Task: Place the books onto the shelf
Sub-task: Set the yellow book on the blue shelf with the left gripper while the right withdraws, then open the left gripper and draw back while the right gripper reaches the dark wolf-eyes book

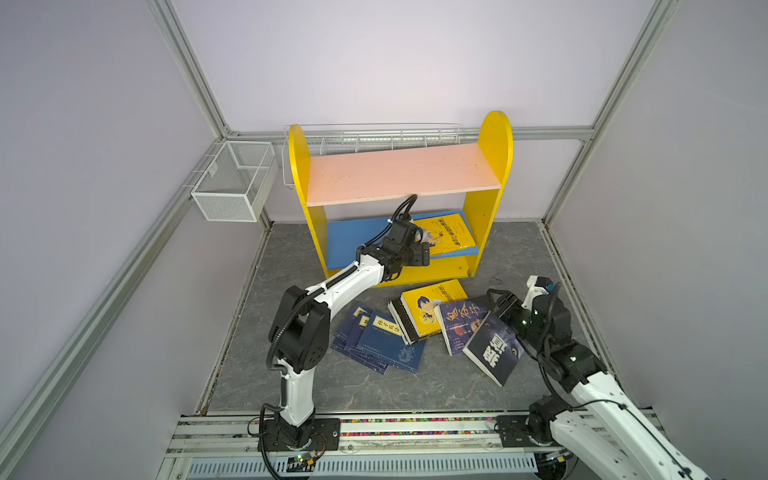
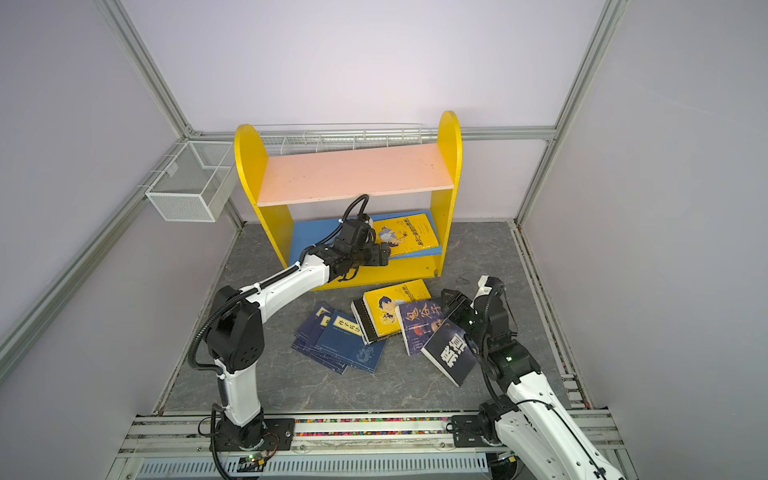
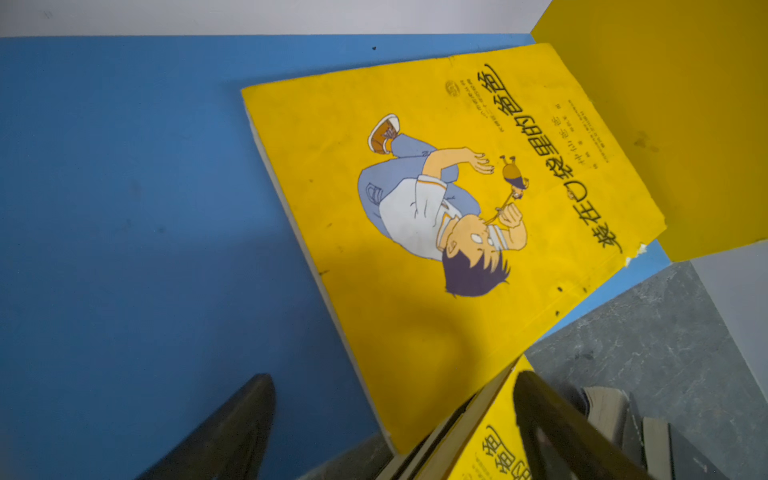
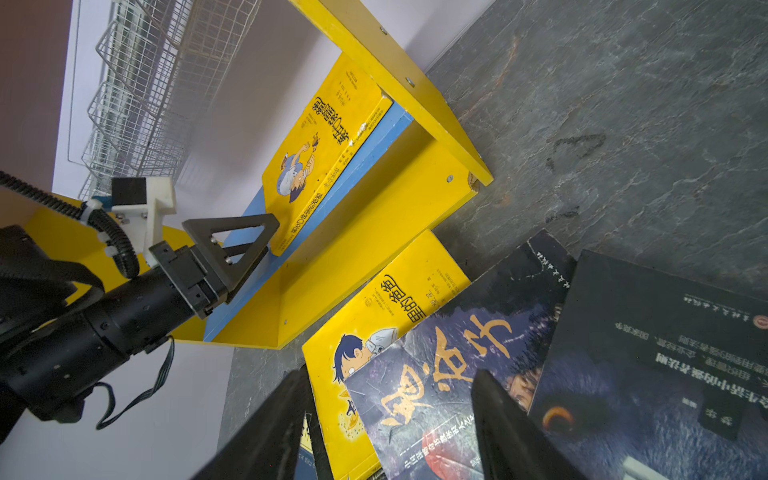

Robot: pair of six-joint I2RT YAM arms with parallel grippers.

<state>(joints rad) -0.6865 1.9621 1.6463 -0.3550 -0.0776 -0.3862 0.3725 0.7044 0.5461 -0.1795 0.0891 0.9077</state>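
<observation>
On the blue lower board (image 1: 353, 243) of the shelf (image 1: 494, 166), flat by the side panel (image 1: 473, 226): yellow cartoon paperback (image 1: 451, 235), likely light, floppy, slick, best pinched at its spine edge; left pincer (image 4: 268, 237) wide, empty, just beside; right pincer (image 4: 390, 376) half-open over the purple paperback (image 4: 457, 345).

You're looking at a grey, marble-veined table (image 1: 374, 390) closed in by pale lilac walls (image 1: 395, 62) and aluminium frame posts (image 1: 189, 70). A small white mesh basket (image 1: 232, 183) hangs on the left wall, near the back corner. A long white wire basket (image 1: 374, 135) runs along the back wall. At your front edge lie metal rails (image 1: 415, 428) and, just below them, a slotted grey strip (image 1: 361, 462).
</observation>
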